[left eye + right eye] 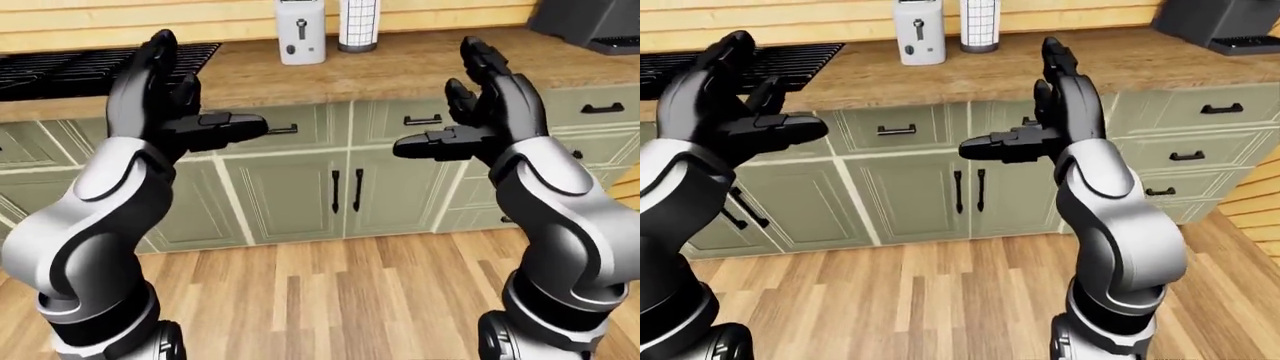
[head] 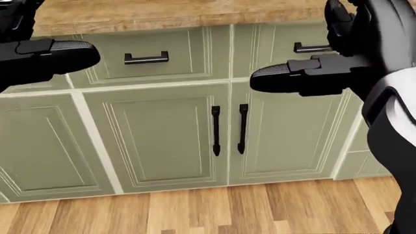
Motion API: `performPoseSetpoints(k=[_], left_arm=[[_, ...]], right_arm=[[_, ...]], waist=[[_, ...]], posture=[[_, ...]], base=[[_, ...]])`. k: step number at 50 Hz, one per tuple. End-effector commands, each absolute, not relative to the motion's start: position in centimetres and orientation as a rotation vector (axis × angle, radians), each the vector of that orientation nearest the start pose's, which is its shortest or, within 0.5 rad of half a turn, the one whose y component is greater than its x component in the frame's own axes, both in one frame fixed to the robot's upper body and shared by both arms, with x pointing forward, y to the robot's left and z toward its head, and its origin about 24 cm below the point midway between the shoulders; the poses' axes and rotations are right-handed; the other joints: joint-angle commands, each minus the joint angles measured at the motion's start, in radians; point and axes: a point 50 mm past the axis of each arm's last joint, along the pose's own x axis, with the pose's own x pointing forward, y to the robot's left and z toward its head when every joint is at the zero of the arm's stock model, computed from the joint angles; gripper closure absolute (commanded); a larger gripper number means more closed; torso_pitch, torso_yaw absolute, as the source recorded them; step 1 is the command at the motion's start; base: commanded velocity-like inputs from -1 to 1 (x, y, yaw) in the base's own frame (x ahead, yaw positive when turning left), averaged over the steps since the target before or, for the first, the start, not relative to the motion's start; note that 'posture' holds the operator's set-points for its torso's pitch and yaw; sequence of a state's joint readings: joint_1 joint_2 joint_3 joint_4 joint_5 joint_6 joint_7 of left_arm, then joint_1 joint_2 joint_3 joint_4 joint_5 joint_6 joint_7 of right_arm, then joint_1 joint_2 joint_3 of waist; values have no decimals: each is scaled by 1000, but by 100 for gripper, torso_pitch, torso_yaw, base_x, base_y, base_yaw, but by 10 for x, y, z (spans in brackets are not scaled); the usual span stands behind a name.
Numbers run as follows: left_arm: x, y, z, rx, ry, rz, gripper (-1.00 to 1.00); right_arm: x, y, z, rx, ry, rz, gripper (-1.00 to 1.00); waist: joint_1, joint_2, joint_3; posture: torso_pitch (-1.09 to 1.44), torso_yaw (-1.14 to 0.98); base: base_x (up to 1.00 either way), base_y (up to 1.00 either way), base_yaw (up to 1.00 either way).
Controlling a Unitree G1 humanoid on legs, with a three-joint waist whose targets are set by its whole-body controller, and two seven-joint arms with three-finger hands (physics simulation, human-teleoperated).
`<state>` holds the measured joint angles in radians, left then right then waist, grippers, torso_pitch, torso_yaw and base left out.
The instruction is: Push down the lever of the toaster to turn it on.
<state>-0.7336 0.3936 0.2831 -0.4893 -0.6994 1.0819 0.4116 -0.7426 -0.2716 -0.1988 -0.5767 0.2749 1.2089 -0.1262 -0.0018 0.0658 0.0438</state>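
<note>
Fingers [image 1: 165, 64] of both hands spread wide, empty, well short of toaster [image 1: 300, 30].

Head view angled low, close on sage-green panelled cabinet doors [image 2: 162, 141]; eye views wider, also angled down, sharing these below light wooden countertop [image 1: 400, 71].

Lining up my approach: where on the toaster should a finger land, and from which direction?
On the small black lever knob in the vertical slot on the toaster face toward the robot. Come from above it and press straight down; a fingertip suffices. Both hands are well short.
</note>
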Motion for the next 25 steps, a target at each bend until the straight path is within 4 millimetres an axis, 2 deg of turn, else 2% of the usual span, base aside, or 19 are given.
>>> performPoseSetpoints(k=[1, 4, 10, 12, 13, 14, 15, 16, 17, 18, 20, 23, 25], left_arm=[[283, 181, 287, -109, -224, 17, -100], [283, 181, 287, -108, -224, 17, -100], [283, 181, 286, -108, -226, 19, -100], [283, 181, 286, -108, -227, 18, -100], [282, 181, 287, -108, -228, 19, -100], [282, 182, 287, -109, -228, 20, -100], [282, 182, 287, -109, -228, 20, -100], [283, 182, 286, -109, -228, 20, -100], [283, 182, 286, -109, -229, 20, -100], [283, 182, 287, -109, -229, 20, -100], [283, 182, 287, -109, -229, 20, -100], [283, 182, 287, -110, -230, 17, -100], [283, 182, 287, -110, -229, 18, -100]], right_arm=[[281, -168, 280, -59, -210, -13, -100], [280, -167, 280, -61, -211, -10, -100], [281, -167, 279, -60, -213, -10, -100], [280, -167, 280, -59, -215, -9, -100], [280, -167, 280, -59, -216, -9, -100], [280, -167, 280, -59, -215, -9, -100], [280, -167, 279, -59, -216, -9, -100], [280, -167, 280, -59, -216, -9, -100], [280, -167, 280, -59, -215, -9, -100], [280, -167, 280, -59, -216, -8, -100], [280, -167, 279, -59, -216, -8, -100], [280, -166, 280, -59, -218, -9, -100], [281, -167, 280, -56, -218, -15, -100]], waist=[[-9, 12, -21], [-8, -26, -23], [-10, -81, -1], [-7, -109, 2], [-6, -132, -6], [-2, -128, -10], [-8, -111, -1], [3, -121, -2], [2, -120, -13], [2, -113, -22], [1, -92, -18], [-10, -46, -8], [-17, 26, -28]], posture=[[0, 0], [0, 0], [0, 0], [0, 0], [0, 0], [0, 0], [0, 0], [0, 0], [0, 0], [0, 0], [0, 0], [0, 0], [0, 0]], base=[[2, 29, 0], [4, 29, 0], [18, 25, 0], [30, 23, 0], [30, 23, 0], [30, 23, 0], [30, 23, 0], [29, 23, 0], [28, 23, 0], [28, 23, 0], [28, 20, 0], [27, 15, 0], [2, 0, 0]])
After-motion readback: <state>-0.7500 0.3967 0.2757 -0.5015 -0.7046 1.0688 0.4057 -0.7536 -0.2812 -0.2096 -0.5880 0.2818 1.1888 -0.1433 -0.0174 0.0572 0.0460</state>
